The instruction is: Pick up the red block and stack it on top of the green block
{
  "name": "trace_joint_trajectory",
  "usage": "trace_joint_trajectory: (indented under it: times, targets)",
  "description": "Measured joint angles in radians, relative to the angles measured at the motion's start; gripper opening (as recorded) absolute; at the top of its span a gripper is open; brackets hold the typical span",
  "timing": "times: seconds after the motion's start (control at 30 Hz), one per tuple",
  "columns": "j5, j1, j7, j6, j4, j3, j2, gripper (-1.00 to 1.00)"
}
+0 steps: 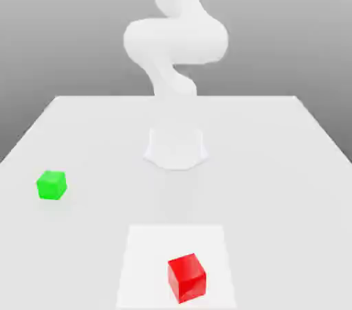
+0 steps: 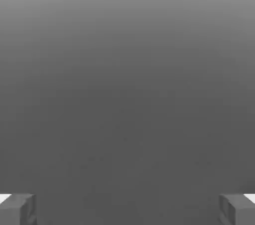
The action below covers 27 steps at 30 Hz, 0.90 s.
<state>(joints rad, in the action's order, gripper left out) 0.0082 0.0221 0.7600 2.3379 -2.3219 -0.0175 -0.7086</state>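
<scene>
The small glossy red cube [image 1: 186,278] is sitting near the front edge of the white tabletop [image 1: 275,164]. The small green cube [image 1: 51,185] is resting well apart, toward the exterior view's left edge. The hand [image 2: 127,209] is keeping its fingers [image 2: 20,209] wide apart, gripping nothing.

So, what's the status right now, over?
Hand open, holding nothing. Red block on the table, near edge; green block apart, toward the exterior view's left. Nothing between them. Over.
</scene>
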Motion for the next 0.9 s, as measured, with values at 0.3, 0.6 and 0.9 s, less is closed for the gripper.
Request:
trace_joint_trajectory:
  times: [0.3, 0.6, 0.9]
  targets:
    - [0.038, 0.064, -0.151, 0.138, -0.079, -0.047, 0.333, 0.0]
    - [0.059, 0.094, -0.288, 0.273, -0.157, -0.057, 0.659, 0.0]
    - [0.04, 0.088, -0.358, 0.454, -0.195, -0.045, 0.982, 0.0]
